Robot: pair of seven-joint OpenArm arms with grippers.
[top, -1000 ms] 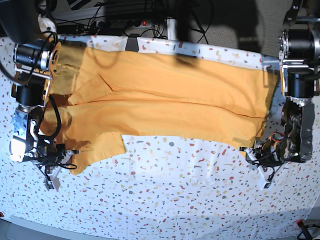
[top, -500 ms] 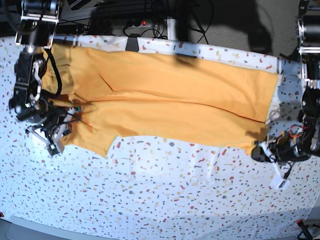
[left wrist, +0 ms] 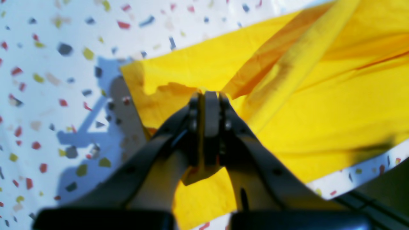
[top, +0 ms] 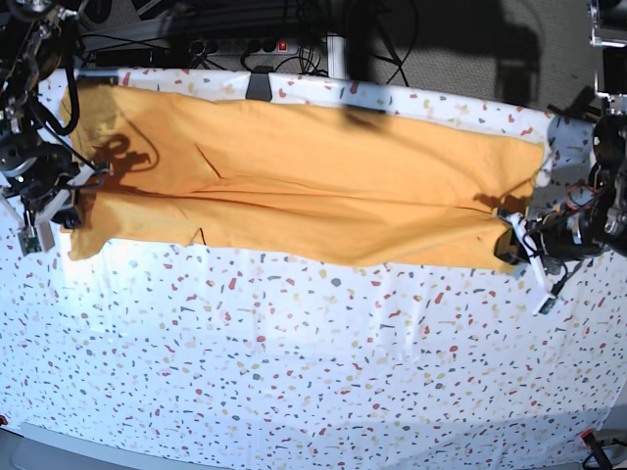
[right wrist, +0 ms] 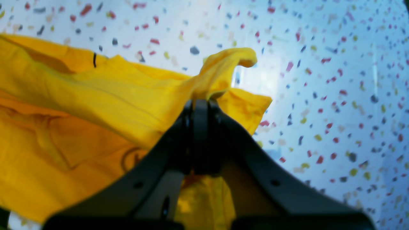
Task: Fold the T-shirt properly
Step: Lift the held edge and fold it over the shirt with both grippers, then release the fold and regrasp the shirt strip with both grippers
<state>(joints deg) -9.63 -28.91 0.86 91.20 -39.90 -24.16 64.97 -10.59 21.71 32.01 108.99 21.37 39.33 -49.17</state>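
The orange-yellow T-shirt (top: 313, 186) lies stretched in a long band across the far half of the table. My right gripper (top: 71, 213) is at its left end in the base view, shut on a bunched fold of fabric (right wrist: 220, 67) that sticks up past the closed jaws (right wrist: 198, 101). A bit of black line (right wrist: 127, 158) shows on the cloth beneath. My left gripper (top: 507, 247) is at the shirt's right end, shut on a corner of the T-shirt (left wrist: 319, 111), with fabric pinched between the closed tips (left wrist: 206, 95). Both held edges are lifted well off the table.
A white speckled tablecloth (top: 313, 372) covers the table. Cables and a power strip (top: 245, 44) run behind the far edge. A dark clamp (top: 258, 86) sits on that edge by the shirt. The table edge shows at the lower right of the left wrist view (left wrist: 367, 198).
Both grippers have pulled outward and toward the back while holding the shirt. The flap that hung down at the left is drawn up, and the shirt is now a taut, straighter band.
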